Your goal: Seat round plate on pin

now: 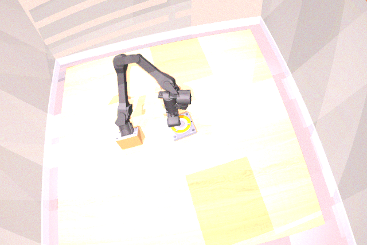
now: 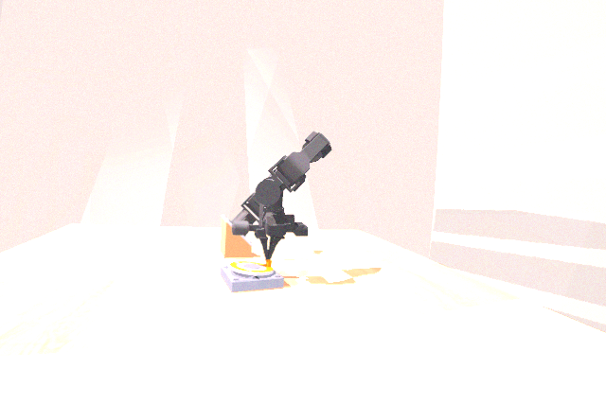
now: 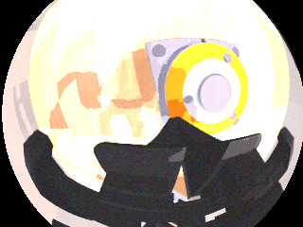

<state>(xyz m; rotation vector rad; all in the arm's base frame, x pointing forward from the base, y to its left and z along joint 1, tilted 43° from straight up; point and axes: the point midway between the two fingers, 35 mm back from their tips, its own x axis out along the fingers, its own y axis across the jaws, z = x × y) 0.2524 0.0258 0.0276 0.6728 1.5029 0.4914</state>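
The tabletop [image 1: 225, 194] is pale, glossy wood with yellower rectangular patches, edged by a pinkish-white border and enclosed by plain cream and grey walls crossed by striped shadows. An orange block [image 1: 130, 141] carries the arm's foot, well to one side of the pincer.

The pincer [image 2: 268, 256] points straight down, its fingers pressed together to a single tip and pinching nothing. Directly under that tip is the orange tab [image 2: 268, 262] of the round plate [image 3: 215, 91]; in the exterior view tip and tab seem to touch, though whether they truly do cannot be told.

The plate, a yellow ring with a pale centre around the post [image 3: 215, 91], lies on the square grey base [image 2: 252, 279] just below and ahead of the pincer. Being round, it has no long axis; its tab points back toward the pincer, as the wrist view shows. The pin and the hole beside the tab are too small to make out, as is any tilt.
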